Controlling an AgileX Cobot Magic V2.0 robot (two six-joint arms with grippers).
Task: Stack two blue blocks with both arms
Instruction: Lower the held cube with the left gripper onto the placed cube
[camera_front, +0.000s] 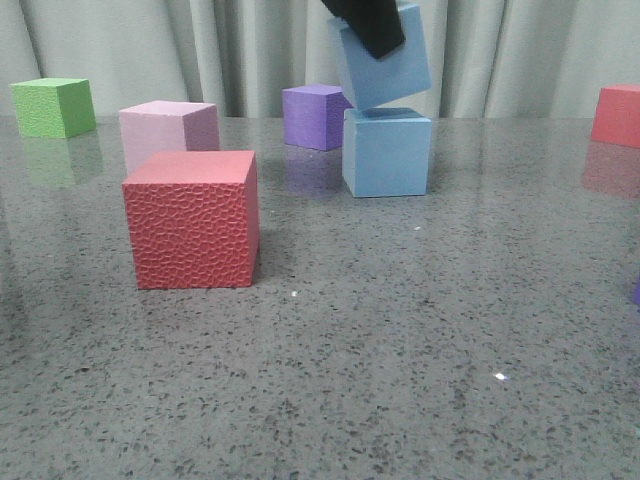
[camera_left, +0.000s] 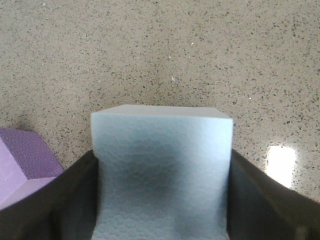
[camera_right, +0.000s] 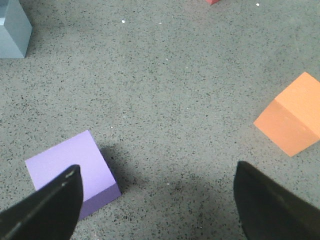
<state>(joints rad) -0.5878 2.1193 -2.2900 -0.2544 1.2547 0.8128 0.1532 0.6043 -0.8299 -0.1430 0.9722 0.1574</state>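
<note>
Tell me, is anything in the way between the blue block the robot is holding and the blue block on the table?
Nothing visible is. The left pincer holds the tilted blue block right above the other blue block, its lower corner at or almost on the top. The purple cube sits behind and off to the side.

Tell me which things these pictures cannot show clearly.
- Front view: the left gripper is cut off by the top edge.
- Front view: the held blue block is tilted; whether it touches the lower blue block is unclear.
- Left wrist view: the held block hides what lies below.
</note>
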